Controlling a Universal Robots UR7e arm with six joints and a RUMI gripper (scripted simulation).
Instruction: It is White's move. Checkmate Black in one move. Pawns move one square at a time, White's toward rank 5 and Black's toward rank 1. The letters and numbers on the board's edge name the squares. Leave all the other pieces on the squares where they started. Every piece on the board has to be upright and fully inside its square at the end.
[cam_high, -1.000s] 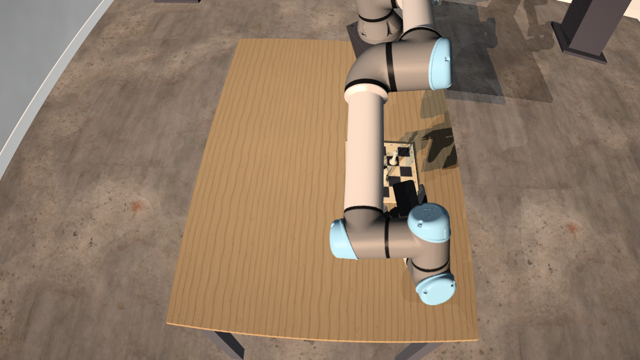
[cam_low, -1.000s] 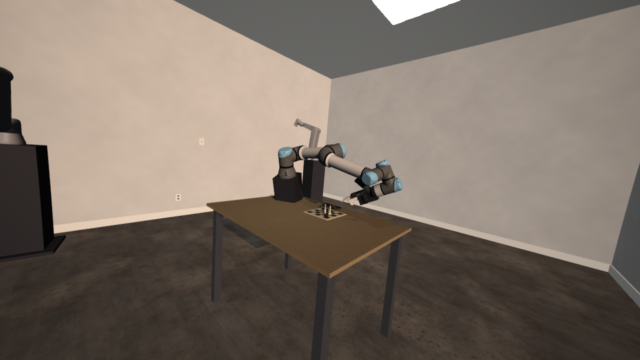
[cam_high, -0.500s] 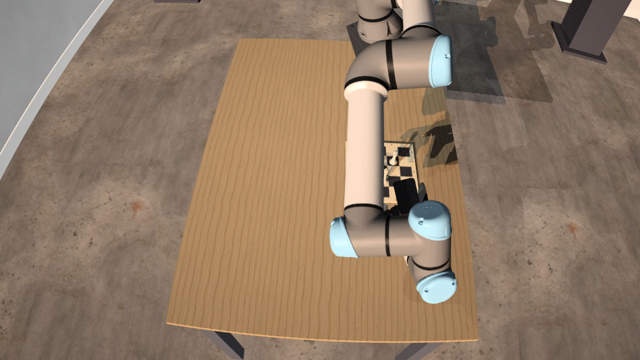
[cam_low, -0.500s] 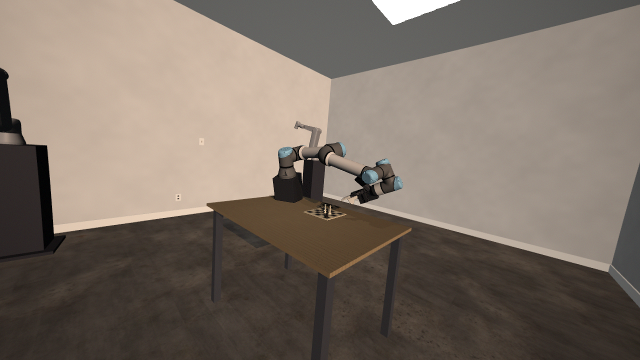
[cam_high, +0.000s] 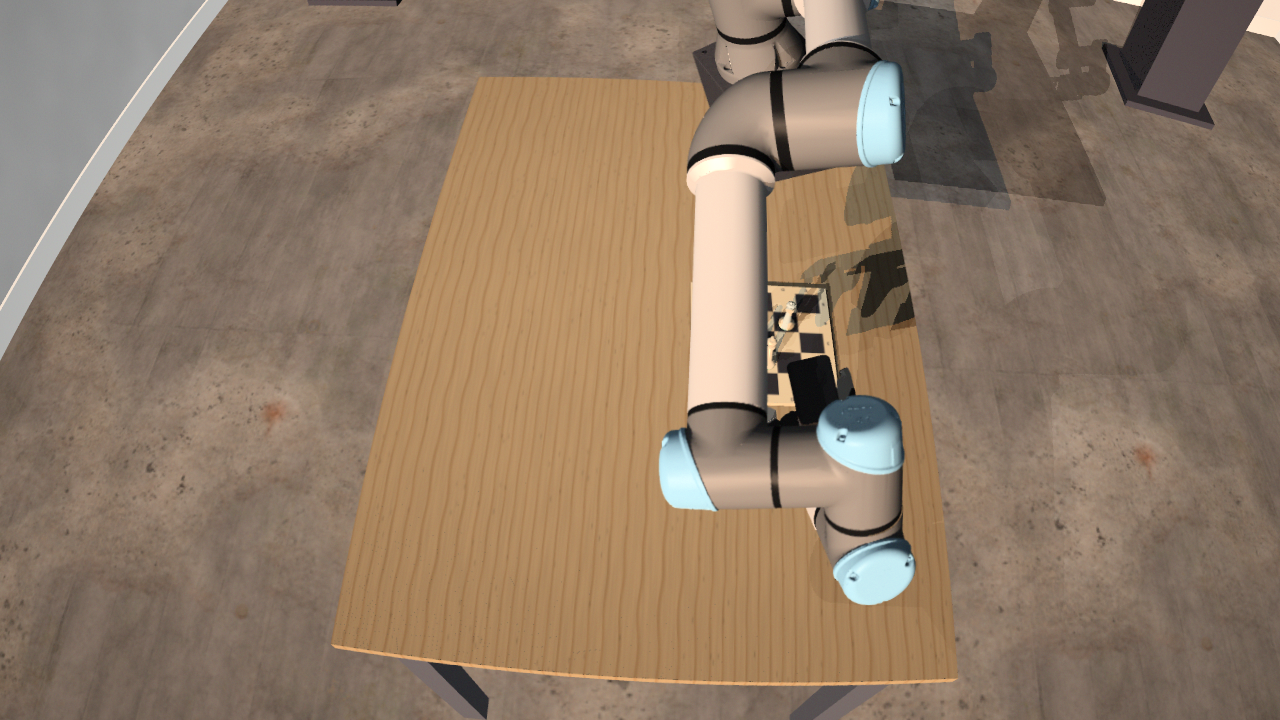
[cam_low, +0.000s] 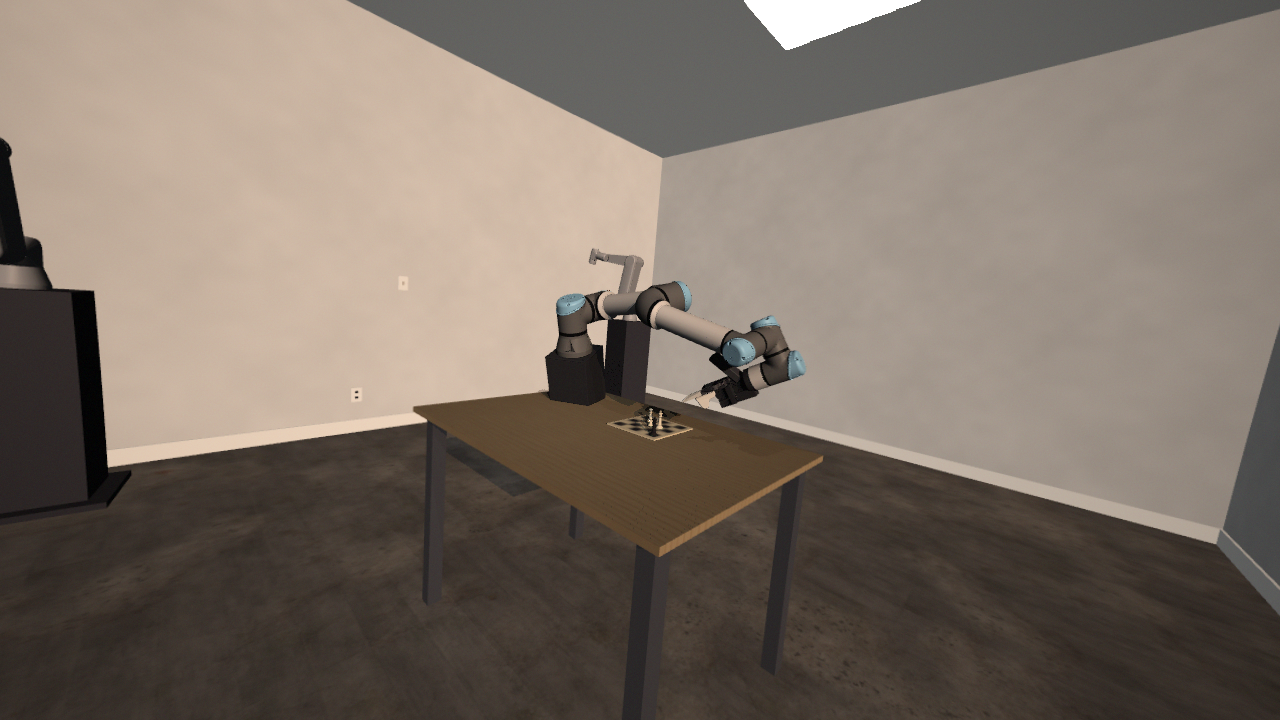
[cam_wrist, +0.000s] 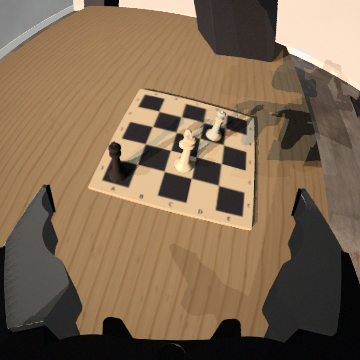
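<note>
A small five-by-five chessboard (cam_wrist: 150, 194) (cam_high: 799, 288) (cam_low: 677, 428) lies on the wooden table (cam_high: 537, 358) (cam_low: 581, 465) (cam_wrist: 65, 90). In the wrist view a black king (cam_wrist: 116, 162) stands upright on the near left corner square, marked A. A white king (cam_wrist: 185, 151) stands upright near the board's middle. A white queen (cam_wrist: 215, 125) (cam_high: 788, 315) stands upright behind it to the right. My gripper (cam_wrist: 173, 189) (cam_high: 807, 367) (cam_low: 698, 395) is open and empty. It hovers above the table just before the board's lettered edge. In the overhead view the forearm hides the board's left part.
The arm's dark base block (cam_wrist: 240, 25) (cam_low: 574, 376) stands at the table's far end behind the board. The table's right edge (cam_high: 904, 358) runs close beside the board. The arm's shadow falls on the board's far right corner.
</note>
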